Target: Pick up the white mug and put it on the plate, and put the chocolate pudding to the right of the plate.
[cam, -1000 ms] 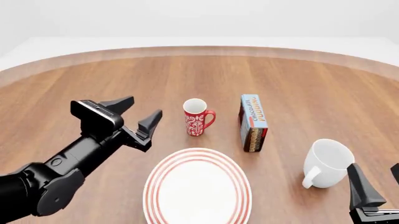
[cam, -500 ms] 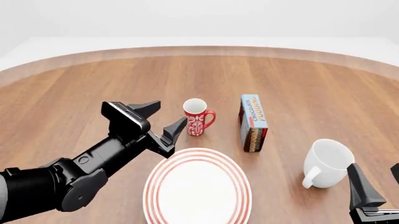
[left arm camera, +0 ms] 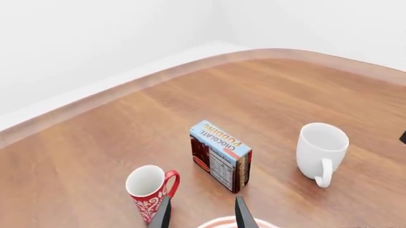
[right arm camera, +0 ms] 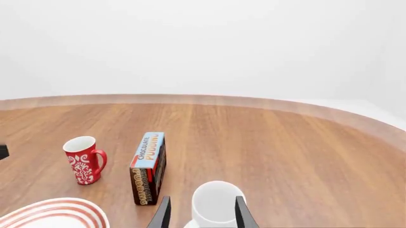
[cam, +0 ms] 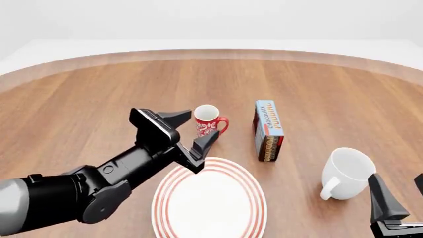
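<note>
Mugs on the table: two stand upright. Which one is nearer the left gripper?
The red mug with the white pattern, right by the open left gripper. The plain white mug stands far off, beside the right gripper.

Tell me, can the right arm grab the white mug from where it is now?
Probably yes. The right gripper sits open just in front of the white mug, and nothing stands between them. In the right wrist view, the mug lies right ahead of the fingers.

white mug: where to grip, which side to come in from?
Judgement: pinch the white mug across its body or rim wall, coming from the near side with the right gripper, open right in front of it. It stands upright, mouth open; its handle faces near-left, so keep the fingers clear of it.
</note>
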`<state>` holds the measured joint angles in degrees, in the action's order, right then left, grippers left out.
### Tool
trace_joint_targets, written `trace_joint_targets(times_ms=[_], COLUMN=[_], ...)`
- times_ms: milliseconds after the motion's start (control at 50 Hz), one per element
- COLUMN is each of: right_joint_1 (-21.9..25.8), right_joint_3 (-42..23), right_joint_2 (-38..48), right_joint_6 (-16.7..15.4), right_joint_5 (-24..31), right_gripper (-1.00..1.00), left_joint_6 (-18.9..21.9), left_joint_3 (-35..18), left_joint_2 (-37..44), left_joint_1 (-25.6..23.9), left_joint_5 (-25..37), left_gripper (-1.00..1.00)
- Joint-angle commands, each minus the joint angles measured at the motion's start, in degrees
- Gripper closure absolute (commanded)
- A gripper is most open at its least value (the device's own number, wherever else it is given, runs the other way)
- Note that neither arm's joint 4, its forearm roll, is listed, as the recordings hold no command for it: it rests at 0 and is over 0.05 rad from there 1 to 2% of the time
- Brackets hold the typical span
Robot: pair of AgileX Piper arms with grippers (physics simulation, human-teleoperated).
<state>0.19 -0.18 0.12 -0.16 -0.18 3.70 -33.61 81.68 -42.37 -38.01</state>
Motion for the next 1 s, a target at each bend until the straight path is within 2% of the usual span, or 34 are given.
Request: trace_joint_targets(times_ms=[20, 420, 1000], right_joint_1=[-0.05, -0.08, -0.11], right_joint_3=[0.01, 0.00, -0.01], right_joint_2=[0.03, 0.01, 0.01], right_joint_6=[0.14, 0.17, 0.10], right_joint_5=[0.05, 0.09, 0.06], right_gripper=[-1.00, -1.00, -1.00], left_joint_6=[-0.11, -0.11, -2.50], left_joint_3=[-2.61, -6.86, -13.68], left_joint_2=[2.39, 5.64, 11.00], left_joint_1=[-2.55, -5.39, -12.05], left_joint_5=[0.91, 3.21, 7.39], left_gripper=[-1.00, -1.00, -1.00])
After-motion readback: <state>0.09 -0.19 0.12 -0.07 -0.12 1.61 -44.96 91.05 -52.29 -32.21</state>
